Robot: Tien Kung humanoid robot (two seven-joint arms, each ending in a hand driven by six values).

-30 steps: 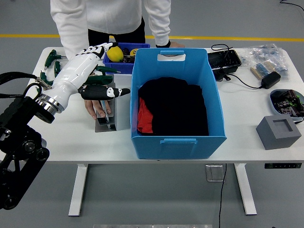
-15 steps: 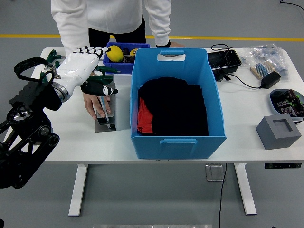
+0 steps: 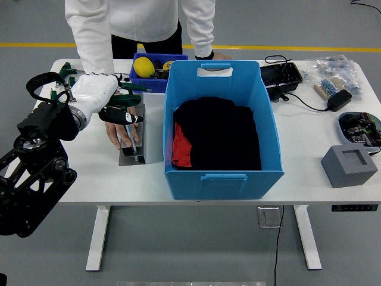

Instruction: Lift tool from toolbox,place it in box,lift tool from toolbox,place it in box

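Note:
A grey toolbox lies on the table left of the big blue box, which holds black and red cloth. A slim metal tool lies in the toolbox. A person's hand rests flat on the toolbox beside that tool. My left hand is white with black fingertips. It hovers over the far end of the toolbox, above the person's hand, with fingers closing around a green-handled tool. Its thumb points right. My right arm is out of view.
A small blue bin with a yellow object stands behind the toolbox. Green-handled tools lie at the far left. A black case, a charger with its cable, bagged parts and a grey foam block are on the right.
My left hand has come down and to the left, from stretched out over the toolbox to its far left end. The person's hand stays on the toolbox.

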